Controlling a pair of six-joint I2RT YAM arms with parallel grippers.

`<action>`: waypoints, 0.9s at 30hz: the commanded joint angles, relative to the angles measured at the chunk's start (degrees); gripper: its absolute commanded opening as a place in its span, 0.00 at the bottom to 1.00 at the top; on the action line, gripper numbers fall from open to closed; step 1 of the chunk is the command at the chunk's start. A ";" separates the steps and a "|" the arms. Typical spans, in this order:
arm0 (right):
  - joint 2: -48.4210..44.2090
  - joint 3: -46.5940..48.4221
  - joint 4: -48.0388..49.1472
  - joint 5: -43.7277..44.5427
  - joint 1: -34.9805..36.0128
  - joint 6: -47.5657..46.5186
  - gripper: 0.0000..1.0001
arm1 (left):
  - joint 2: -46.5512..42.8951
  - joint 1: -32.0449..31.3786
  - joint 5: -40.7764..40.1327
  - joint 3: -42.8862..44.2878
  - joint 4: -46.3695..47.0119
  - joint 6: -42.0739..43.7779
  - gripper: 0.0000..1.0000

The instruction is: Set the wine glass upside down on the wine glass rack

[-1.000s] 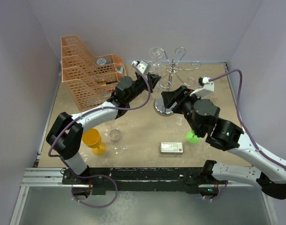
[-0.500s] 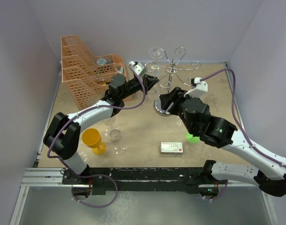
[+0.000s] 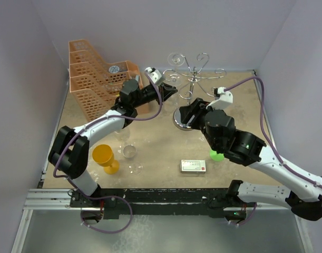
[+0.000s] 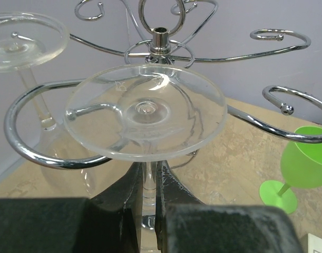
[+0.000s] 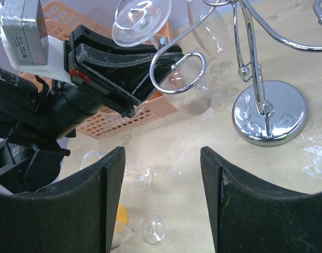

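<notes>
Over the table, from the high camera, we see the left gripper (image 3: pixel 170 88) stretched to the far side, right at the curled arms of the wine glass rack (image 3: pixel 195 79), with the orange basket (image 3: pixel 97 79) off to its left. Our right gripper (image 3: pixel 186 113) is held high above the rack's round base. The wine glass (image 4: pixel 145 118) is too faint to pick out from up here.

From the left wrist, we see the fingers (image 4: pixel 124 197) pinched narrow on the stem. The glass is inverted, foot uppermost, close against a curved chrome arm; whether it touches the wire we cannot tell. A second glass (image 4: pixel 21 39) hangs just beside it, and a green glass (image 4: pixel 303 163) stands on the table beyond.

From the right wrist, our own fingers (image 5: pixel 105 205) stand wide and hold nothing. The held glass's foot shows above the left gripper, near a scroll end.

We judge the hanging step to be in hand, the stem not yet seated. Next we must slide the stem into the arm's open loop, lower until the foot rests on the wire, then release, minding the neighbour
</notes>
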 commanded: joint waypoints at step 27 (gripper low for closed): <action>-0.63 0.90 3.15 0.02 -0.12 0.82 0.61 | 2.55 1.29 -9.67 2.34 15.77 -0.75 0.00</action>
